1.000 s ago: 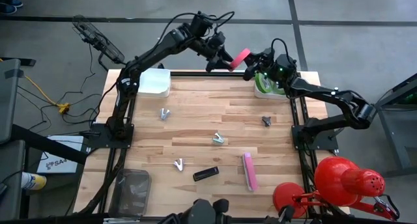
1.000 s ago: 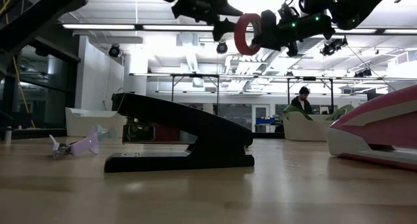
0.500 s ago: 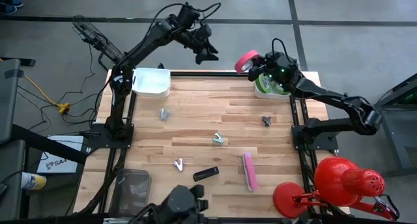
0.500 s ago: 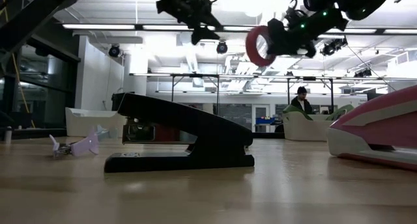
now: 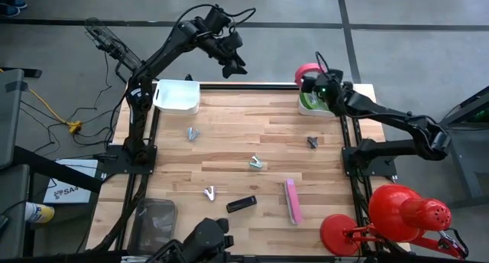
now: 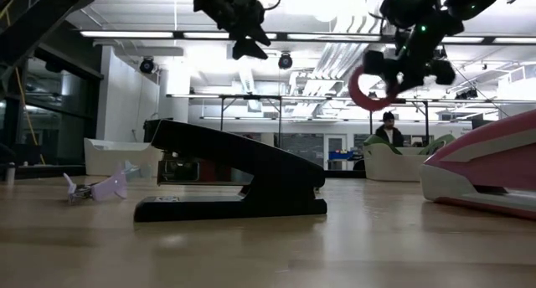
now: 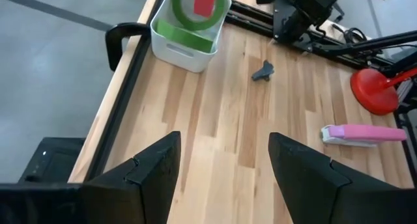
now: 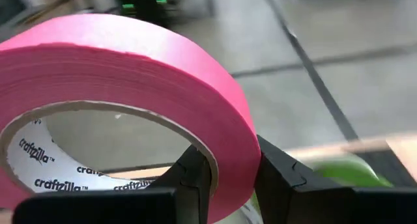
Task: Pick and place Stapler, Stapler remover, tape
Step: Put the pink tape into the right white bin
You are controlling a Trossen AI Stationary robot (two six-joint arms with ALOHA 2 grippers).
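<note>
We find the table with a bin at its far left corner and a second bin at its far right corner. The tape roll hangs just over the far edge of that right bin. A stapler lies near the front right, and another stapler sits just to its left. A staple remover rests right of centre, a second at the middle, a third towards the left, and a fourth near the front. A lamp stands at the front right corner.
</note>
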